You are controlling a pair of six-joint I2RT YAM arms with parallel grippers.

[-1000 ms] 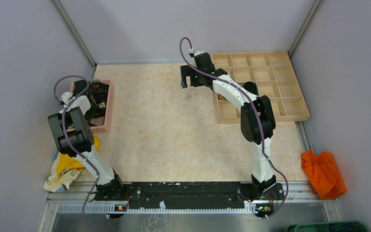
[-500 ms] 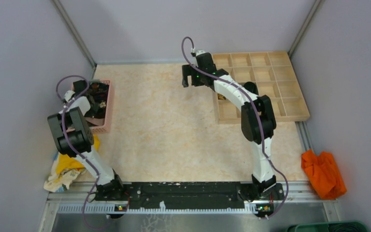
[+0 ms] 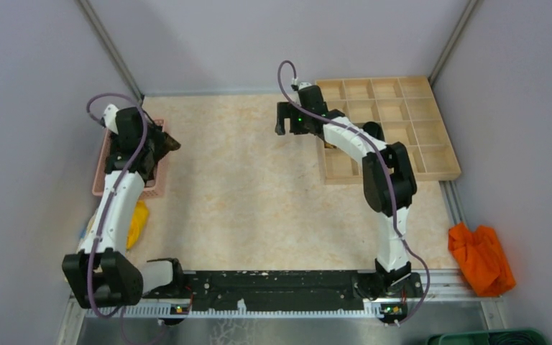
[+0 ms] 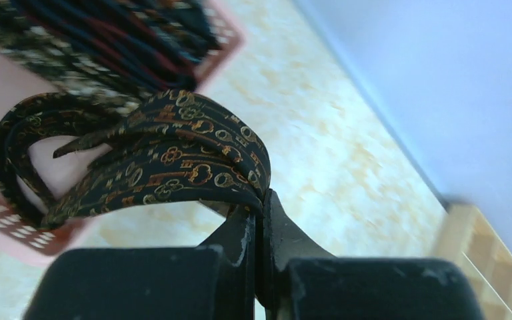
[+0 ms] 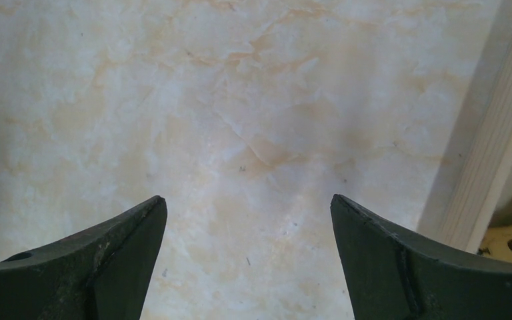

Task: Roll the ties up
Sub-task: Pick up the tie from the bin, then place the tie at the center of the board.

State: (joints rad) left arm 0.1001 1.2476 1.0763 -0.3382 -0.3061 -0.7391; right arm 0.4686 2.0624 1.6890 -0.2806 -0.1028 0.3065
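At the edge of the pink basket (image 4: 13, 230), my left claw (image 4: 260, 200) is clamped tight on 1 dark tie (image 4: 173, 167) patterned with gold keys and folded in loops. More ties (image 4: 107, 33) lie in the basket. My right claw (image 5: 248, 213) gapes wide, holding nothing, above the table (image 5: 240, 100) beside the wooden tray (image 5: 487, 127).

Left claw (image 3: 159, 142) holds a dark tie (image 3: 170, 142) over the pink basket (image 3: 152, 191) (right claw (image 3: 288, 127) beside the tray (image 3: 431, 176)).
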